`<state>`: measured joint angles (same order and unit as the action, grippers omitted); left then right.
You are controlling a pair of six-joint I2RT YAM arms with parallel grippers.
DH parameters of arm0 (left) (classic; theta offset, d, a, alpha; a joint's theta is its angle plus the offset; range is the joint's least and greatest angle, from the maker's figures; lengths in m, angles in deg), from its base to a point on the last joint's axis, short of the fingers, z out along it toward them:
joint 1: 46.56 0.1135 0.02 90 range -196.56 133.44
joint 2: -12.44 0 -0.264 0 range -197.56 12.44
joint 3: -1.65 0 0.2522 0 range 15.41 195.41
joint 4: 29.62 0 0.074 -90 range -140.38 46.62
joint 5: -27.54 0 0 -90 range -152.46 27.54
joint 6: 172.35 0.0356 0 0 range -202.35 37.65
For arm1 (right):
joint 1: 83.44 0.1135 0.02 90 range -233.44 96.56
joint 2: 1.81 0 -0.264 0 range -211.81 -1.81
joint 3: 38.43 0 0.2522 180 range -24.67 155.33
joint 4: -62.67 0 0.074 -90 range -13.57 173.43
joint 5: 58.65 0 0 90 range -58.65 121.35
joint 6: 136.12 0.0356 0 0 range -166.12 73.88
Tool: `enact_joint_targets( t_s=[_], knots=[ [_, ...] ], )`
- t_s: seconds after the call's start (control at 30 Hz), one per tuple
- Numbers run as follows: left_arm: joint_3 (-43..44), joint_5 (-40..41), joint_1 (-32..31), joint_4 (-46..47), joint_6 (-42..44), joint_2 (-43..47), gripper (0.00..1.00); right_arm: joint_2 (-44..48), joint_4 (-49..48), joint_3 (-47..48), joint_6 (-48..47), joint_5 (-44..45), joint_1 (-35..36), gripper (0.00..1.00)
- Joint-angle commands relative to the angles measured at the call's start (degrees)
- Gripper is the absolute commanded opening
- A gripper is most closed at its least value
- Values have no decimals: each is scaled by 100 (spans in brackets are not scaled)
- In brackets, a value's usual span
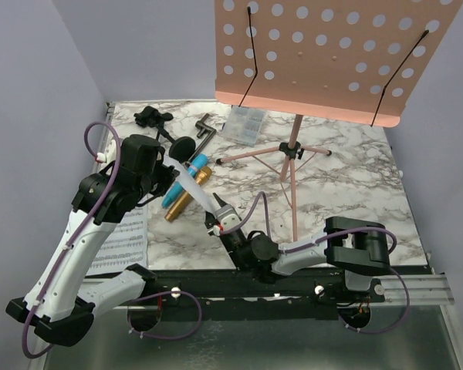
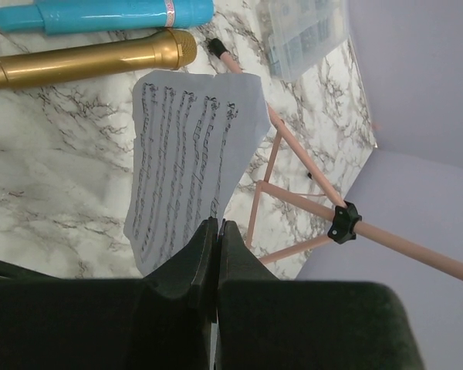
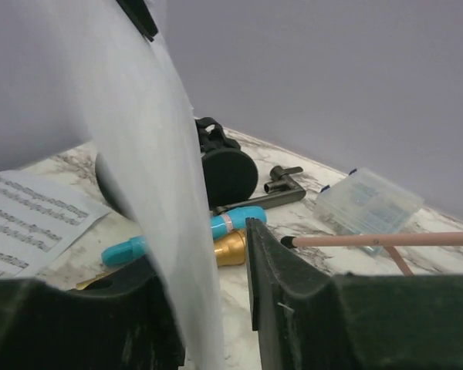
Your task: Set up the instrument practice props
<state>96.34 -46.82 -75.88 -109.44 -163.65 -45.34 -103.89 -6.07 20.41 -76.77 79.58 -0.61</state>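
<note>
Firmly, the left gripper (image 2: pixel 217 225) clamps a white printed music page (image 2: pixel 189 154); the right gripper (image 3: pixel 204 247) gapes narrowly around it. The small clear plastic box (image 1: pixel 244 123) holds unclear contents.

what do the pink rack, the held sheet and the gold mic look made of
Pink rack: probably painted sheet metal, matte, punched with round holes. Held sheet: thin white paper, printed staves, bending limply. Gold mic: satin metallic sheen; metal or coated plastic, cannot tell.

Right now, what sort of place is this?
Probably a small lab test booth, not a real music room: plain lavender walls close in a marble-patterned tabletop, and a left arm and right arm are bolted to a rail at its near edge.
</note>
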Motion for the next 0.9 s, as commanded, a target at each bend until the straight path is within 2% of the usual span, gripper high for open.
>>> enact_joint_targets(
  t_s=[0.0, 0.03, 0.1, 0.13, 0.23, 0.3, 0.33, 0.37, 0.43, 0.47, 0.57, 0.73, 0.87],
  knots=[
    [86, 220, 31, -148, -48, 126, 0, 85, -726, -203, -232, 247, 36, 28],
    [71, 220, 32, -140, -53, 147, 0, 150, -692, -251, -231, 206, 38, 22],
    [40, 227, 32, -75, -22, 211, 0, 397, -357, -306, -200, 24, 50, 1],
    [10, 257, 33, 19, 62, 250, 11, 605, -33, -351, -81, -116, 48, 0],
    [-38, 464, 36, 297, 520, 406, 60, 1493, 1596, -350, 476, -757, -1, 0],
    [-146, 589, 33, 665, 1034, 615, 92, 2119, 3213, -59, 1073, -1296, -145, 0],
    [-234, 620, 38, 928, 1391, 756, 98, 2408, 4285, 127, 1457, -1635, -235, 0],
    [-304, 644, 35, 1152, 1686, 895, 99, 2726, 4819, 288, 1704, -1881, -336, 0],
    [-461, 652, 32, 1631, 2458, 1163, 99, 3251, 6469, 754, 2305, -2699, -647, 0],
    [-552, 603, 32, 1901, 2934, 1306, 99, 3464, 6921, 953, 2448, -2842, -748, 0],
    [-854, 207, 32, 2932, 4114, 1842, 99, 3735, 8796, 2069, 2972, -3483, -1231, 0],
    [-940, -255, 32, 4137, 4987, 2305, 99, 3502, 10767, 4122, 3196, -3418, -1413, 0],
    [-424, -492, 32, 4256, 5323, 2022, 99, 3088, 11694, 5567, 3187, -3216, -1487, 0]
  ],
)
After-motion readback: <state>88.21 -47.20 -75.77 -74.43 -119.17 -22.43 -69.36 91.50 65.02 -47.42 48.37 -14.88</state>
